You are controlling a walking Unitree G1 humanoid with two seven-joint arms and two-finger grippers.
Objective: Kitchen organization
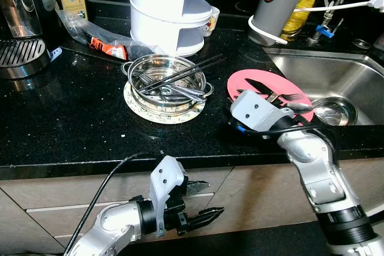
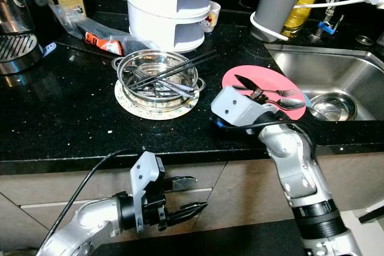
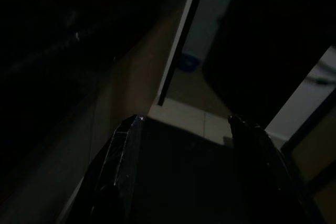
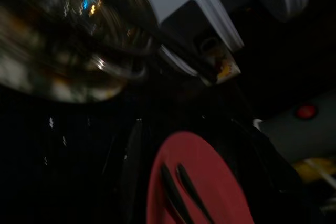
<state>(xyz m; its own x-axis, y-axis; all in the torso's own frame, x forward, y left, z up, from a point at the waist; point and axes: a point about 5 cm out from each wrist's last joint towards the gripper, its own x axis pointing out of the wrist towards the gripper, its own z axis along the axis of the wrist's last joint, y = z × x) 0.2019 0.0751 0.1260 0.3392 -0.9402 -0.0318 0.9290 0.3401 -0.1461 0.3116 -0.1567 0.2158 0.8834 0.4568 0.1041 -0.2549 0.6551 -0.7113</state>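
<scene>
Left eye view shows my right hand (image 1: 282,103) reaching over the near edge of the pink plate (image 1: 240,82) on the black table (image 1: 72,118), just beside the sink (image 1: 336,76). A fork (image 1: 294,96) and a spoon (image 1: 297,107) lie on that plate by my fingers; I cannot tell whether the fingers are parted or closed. To the plate's left, a steel bowl (image 1: 150,67) sits on a patterned plate (image 1: 135,105), with black chopsticks (image 1: 192,70) and other cutlery resting in it. Behind it stands a white stacked container (image 1: 168,22). My left hand (image 1: 201,202) hangs below the table edge before the cabinet front, fingers spread apart and holding nothing.
</scene>
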